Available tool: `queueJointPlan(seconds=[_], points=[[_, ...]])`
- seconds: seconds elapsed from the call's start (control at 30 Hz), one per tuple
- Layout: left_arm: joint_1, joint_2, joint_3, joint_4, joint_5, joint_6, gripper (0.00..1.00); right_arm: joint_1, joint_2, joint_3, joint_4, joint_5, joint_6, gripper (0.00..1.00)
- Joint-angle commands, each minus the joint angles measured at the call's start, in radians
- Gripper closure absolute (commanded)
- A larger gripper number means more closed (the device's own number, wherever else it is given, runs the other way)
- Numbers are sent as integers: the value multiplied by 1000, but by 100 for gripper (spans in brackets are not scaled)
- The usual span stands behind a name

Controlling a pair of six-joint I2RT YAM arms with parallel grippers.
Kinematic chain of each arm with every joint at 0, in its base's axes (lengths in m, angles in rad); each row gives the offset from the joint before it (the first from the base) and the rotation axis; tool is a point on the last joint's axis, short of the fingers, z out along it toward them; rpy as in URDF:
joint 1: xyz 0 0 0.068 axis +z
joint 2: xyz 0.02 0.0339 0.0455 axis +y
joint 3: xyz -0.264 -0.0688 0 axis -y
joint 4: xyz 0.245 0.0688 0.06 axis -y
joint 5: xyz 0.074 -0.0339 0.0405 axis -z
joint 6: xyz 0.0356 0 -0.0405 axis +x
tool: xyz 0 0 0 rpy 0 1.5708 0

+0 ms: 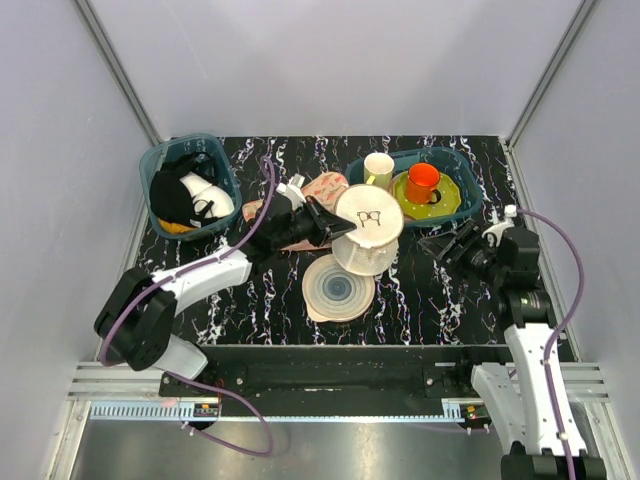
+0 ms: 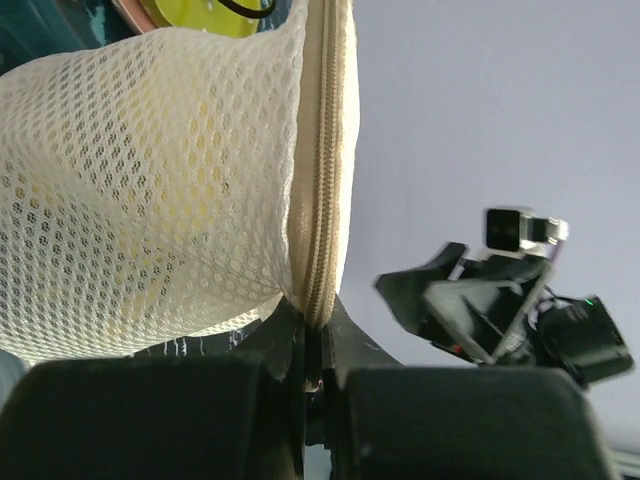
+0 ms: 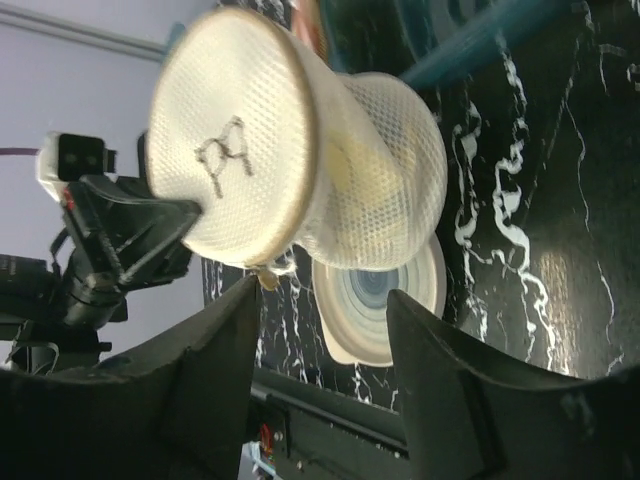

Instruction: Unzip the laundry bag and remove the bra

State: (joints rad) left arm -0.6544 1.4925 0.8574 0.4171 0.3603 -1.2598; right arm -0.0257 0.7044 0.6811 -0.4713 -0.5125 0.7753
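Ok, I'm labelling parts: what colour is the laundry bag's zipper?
The zipper is cream; clearest in the left wrist view.

A black tabletop (image 1: 430,300) veined in white is lying at the centre. Pale grey-lilac walls (image 1: 330,60) are rising behind it and along both its sides, with aluminium posts (image 1: 120,75) climbing from its far corners. A slotted metal rail (image 1: 300,411) is running along its near edge. Soft, even light is falling over it.

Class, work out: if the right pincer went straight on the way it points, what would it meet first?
Probably the laundry bag, raised ahead of the right pincer; depth is unclear.
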Motion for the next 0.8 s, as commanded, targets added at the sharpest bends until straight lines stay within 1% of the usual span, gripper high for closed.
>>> queueJointPlan(seconds=[0.0,0.07,0.1,0.13,0.17,0.2,0.23,0.3,0.33,0.37,0.43,0.47,0.5,0.53,0.7,0.77], points=[[-28,-89,72,-177,-171,83,100,20,-68,95,-49,60,-51,45],[-36,-100,84,-213,-198,91,100,73,-66,89,-50,80,-50,48],[-43,-101,97,-248,-222,92,100,133,-69,84,-49,127,-44,49],[-47,-104,100,-259,-233,96,100,170,-72,80,-47,156,-41,49],[-51,-107,106,-276,-248,97,100,206,-71,80,-47,217,-34,49],[-53,-106,118,-302,-260,103,100,257,-69,80,-38,250,-18,49],[-54,-103,127,-316,-267,105,100,335,-60,81,-32,281,-10,49],[-56,-98,137,-345,-276,109,100,412,-37,83,2,354,4,47],[-57,-98,141,-353,-280,111,100,485,4,89,6,382,4,46],[-57,-100,143,-357,-285,115,100,516,26,97,8,443,2,45],[-57,-107,147,-383,-307,125,100,587,97,104,34,489,4,43],[-57,-109,150,-391,-311,125,100,652,122,113,45,506,5,41],[-57,-110,150,-402,-319,129,100,677,144,117,65,566,13,40],[-57,-113,152,-403,-319,129,100,688,177,114,75,577,18,40],[-57,-124,140,-405,-310,125,100,701,208,68,190,580,45,41],[-57,-129,143,-414,-311,126,100,708,239,74,201,591,42,41]])
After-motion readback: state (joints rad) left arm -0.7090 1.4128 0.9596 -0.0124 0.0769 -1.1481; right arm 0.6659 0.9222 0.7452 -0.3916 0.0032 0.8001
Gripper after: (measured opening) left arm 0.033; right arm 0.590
